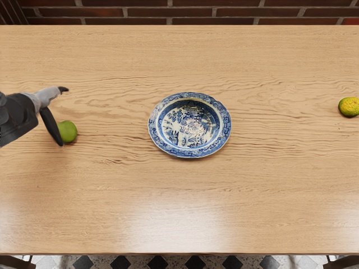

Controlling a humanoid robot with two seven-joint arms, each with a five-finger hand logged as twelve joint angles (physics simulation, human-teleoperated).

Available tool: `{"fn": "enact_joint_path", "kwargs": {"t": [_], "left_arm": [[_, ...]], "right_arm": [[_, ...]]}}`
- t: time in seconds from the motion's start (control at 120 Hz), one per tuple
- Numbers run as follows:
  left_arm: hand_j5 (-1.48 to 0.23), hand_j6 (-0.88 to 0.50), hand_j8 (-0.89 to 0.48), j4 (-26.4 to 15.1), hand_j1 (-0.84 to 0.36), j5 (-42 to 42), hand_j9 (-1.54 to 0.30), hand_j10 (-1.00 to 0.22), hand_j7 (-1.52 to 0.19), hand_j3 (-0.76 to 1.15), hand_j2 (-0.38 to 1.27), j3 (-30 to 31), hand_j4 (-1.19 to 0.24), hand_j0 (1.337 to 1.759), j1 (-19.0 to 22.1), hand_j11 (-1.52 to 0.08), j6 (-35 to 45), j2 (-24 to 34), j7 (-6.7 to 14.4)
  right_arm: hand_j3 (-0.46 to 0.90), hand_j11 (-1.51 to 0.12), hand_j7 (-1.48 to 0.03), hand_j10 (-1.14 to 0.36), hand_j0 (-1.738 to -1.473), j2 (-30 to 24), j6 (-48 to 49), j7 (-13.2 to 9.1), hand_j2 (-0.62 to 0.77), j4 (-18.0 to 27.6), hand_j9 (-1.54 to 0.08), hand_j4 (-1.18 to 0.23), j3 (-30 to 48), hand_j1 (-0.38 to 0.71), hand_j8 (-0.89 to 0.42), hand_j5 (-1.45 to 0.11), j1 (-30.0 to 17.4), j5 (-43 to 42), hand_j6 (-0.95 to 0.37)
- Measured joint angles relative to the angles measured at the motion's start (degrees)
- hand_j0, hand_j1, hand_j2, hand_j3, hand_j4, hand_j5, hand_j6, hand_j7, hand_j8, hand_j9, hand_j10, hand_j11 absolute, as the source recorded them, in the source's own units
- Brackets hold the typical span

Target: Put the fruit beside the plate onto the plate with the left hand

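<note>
Wooden table (179,213) — yellow fruit (349,106) (far right)

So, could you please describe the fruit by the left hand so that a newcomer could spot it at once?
Find the plate, blue and white, in the middle of the table, then look left. Near the left edge lies a small round green fruit, just beside the left hand. The yellow fruit, the only other one, sits alone at the far right edge.

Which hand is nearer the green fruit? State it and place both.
Left. The left hand sits at the green fruit's left side, fingers spread; the right hand is out of view.
</note>
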Motion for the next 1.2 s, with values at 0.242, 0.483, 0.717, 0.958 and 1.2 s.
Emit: {"fn": "enact_joint_path", "kwargs": {"t": [0.242, 0.483, 0.717, 0.958, 1.2], "left_arm": [[-0.07, -0.06, -0.06, 0.36, 0.29, 0.95, -0.07, -0.06, -0.07, 0.0, 0.01, 3.17, -0.06, 1.658, 1.05, -0.07, 3.98, -4.06, 0.0], [-0.2, -0.16, -0.16, 0.48, 0.17, 1.04, -0.2, -0.15, -0.2, 0.0, 0.03, 3.95, -0.16, 1.658, 1.99, -0.2, 5.58, -3.61, 0.0], [-0.29, -0.23, -0.23, 0.55, 0.08, 1.05, -0.29, -0.23, -0.29, 0.0, 0.05, 4.32, -0.23, 1.658, 2.72, -0.29, 5.78, -3.96, 0.0], [-0.4, -0.31, -0.31, 0.93, -0.02, 1.05, -0.4, -0.31, -0.4, 0.0, 0.06, 4.7, -0.31, 1.658, 2.72, -0.4, 5.79, -3.92, 0.0], [-0.46, -0.36, -0.36, 1.88, -0.07, 1.12, -0.46, -0.36, -0.46, 0.0, 0.07, 6.16, -0.36, 1.658, 2.71, -0.46, 5.79, -3.96, 0.0]], "right_arm": [[0.0, -0.02, -0.02, -0.02, -1.658, 0.0, 0.0, 0.0, 0.0, -0.03, -0.02, -0.02, 0.0, -0.33, -0.02, -0.02, 0.0, 0.0, -0.02], [0.0, -0.02, -0.02, -0.02, -1.658, 0.0, 0.0, 0.0, 0.0, -0.04, -0.02, -0.02, 0.0, -0.33, -0.02, -0.02, 0.0, 0.0, -0.02], [0.0, -0.02, -0.02, -0.02, -1.658, 0.0, 0.0, 0.0, 0.0, -0.04, -0.02, -0.02, 0.0, -0.33, -0.02, -0.02, 0.0, 0.0, -0.02], [0.0, -0.02, -0.02, -0.02, -1.658, 0.0, 0.0, 0.0, 0.0, -0.04, -0.02, -0.02, -0.02, -0.33, -0.02, -0.02, 0.0, 0.0, -0.02], [0.0, -0.02, -0.02, -0.02, -1.658, 0.0, 0.0, 0.0, 0.0, -0.04, -0.02, -0.02, -0.02, -0.33, -0.02, -0.02, 0.0, 0.0, -0.02]]}}
